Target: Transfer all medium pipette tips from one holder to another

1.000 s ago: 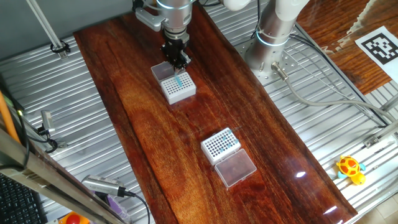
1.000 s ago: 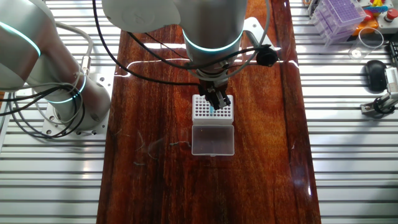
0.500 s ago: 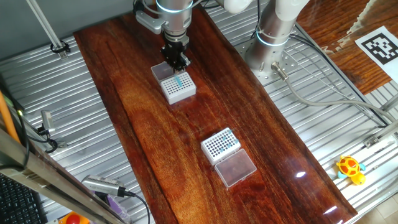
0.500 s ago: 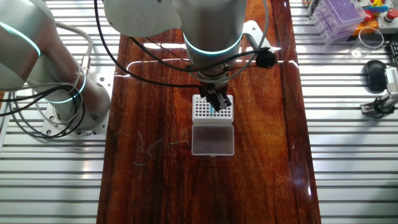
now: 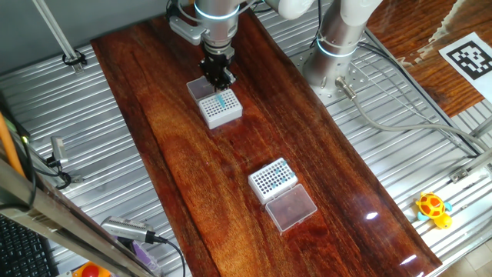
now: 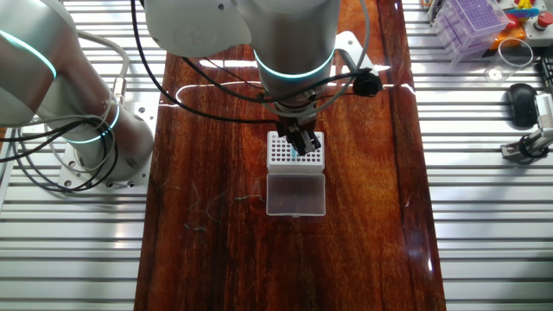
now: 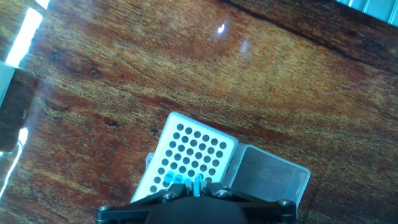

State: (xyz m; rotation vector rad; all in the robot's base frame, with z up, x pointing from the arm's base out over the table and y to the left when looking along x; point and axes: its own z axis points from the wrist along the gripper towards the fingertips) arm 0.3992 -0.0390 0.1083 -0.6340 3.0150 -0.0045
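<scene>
A dark glossy wooden table point(image 5: 184, 154) runs between ribbed metal panels, and all the action is at its far end. The medium pipette tips point(image 5: 221, 101) show as a small teal cluster in a white rack point(image 5: 223, 112), and in the hand view those tips point(image 7: 180, 181) sit at the rack's point(image 7: 193, 155) 6 o'clock edge, right under the fingers. The gripper point(image 5: 219, 79) hangs just above them, at the rack's 12 o'clock side in one fixed view; in the other fixed view the gripper point(image 6: 302, 145) overlaps the rack point(image 6: 285, 151) at its right-hand side. Its fingers sit close together with a teal tip between them in the hand view, but whether it is truly clamped I cannot tell. The rack's clear lid point(image 6: 295, 193) lies open at 11 o'clock, touching it. Well apart, toward 5 o'clock, sits a second white rack point(image 5: 272, 178) with its own clear lid point(image 5: 290, 208). A yellow toy point(image 5: 433, 209) rests on the metal at far right.
</scene>
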